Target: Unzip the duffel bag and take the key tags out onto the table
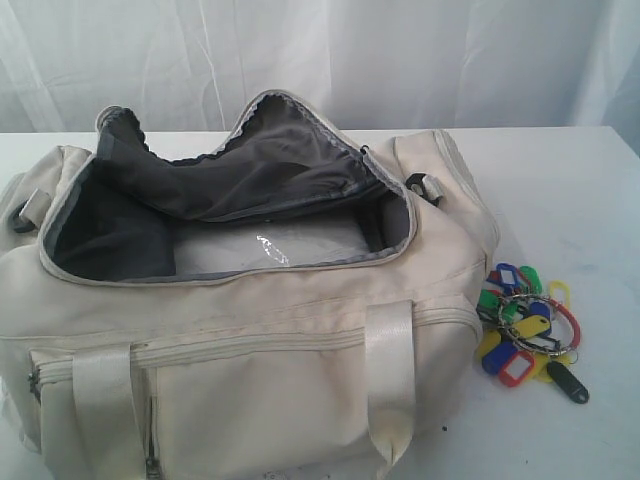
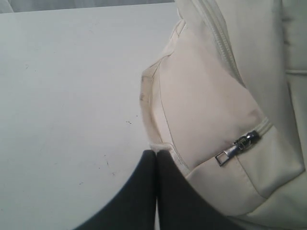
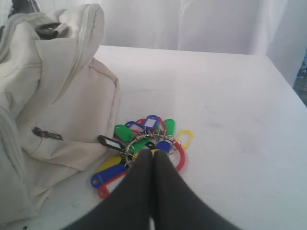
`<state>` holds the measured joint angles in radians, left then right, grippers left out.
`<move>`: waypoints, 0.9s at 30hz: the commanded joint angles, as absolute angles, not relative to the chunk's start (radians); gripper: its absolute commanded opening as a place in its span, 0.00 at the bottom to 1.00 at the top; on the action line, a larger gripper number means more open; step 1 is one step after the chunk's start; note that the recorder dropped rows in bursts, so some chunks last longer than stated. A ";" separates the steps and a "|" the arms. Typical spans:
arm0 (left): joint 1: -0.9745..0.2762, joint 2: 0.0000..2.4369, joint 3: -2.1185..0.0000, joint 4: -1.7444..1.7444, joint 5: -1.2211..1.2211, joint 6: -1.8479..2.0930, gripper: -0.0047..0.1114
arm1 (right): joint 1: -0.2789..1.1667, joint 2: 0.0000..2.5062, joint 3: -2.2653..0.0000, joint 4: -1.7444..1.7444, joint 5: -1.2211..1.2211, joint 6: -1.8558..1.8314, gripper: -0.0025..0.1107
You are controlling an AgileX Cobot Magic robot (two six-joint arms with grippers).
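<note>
The tags (image 1: 527, 325) lie in a bunch on the counter (image 1: 570, 190), just beside the bag (image 1: 250, 380), at its end on the right arm's side. The bag's main zip stands open, its flap folded back over dark lining (image 1: 250, 170), and no tags show inside. Both steps look done, with nothing plainly left. The right tool (image 3: 153, 154) is clenched and empty above the tags. The left tool (image 2: 156, 152) is clenched, most likely on the cloth at the bag's other end.

Matt cream cloth duffel bag (image 1: 250, 390) – satin-sheen handles, glossy plastic key tags (image 1: 525, 325) on metal rings, smooth white table (image 1: 560, 190)
</note>
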<state>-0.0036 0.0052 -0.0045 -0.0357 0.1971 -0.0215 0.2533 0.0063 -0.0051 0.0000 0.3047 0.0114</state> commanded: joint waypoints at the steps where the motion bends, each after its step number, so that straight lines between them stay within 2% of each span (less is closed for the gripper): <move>1: -0.003 0.000 0.000 -0.044 0.193 -0.020 0.04 | 0.207 0.000 0.000 -0.025 0.307 0.000 0.02; 9: -0.003 0.000 0.000 -0.044 0.193 -0.020 0.04 | 0.123 0.000 0.000 -0.025 0.305 0.000 0.02; 27: -0.003 0.000 0.000 -0.044 0.193 -0.019 0.04 | 0.122 0.000 0.000 -0.023 0.297 0.000 0.02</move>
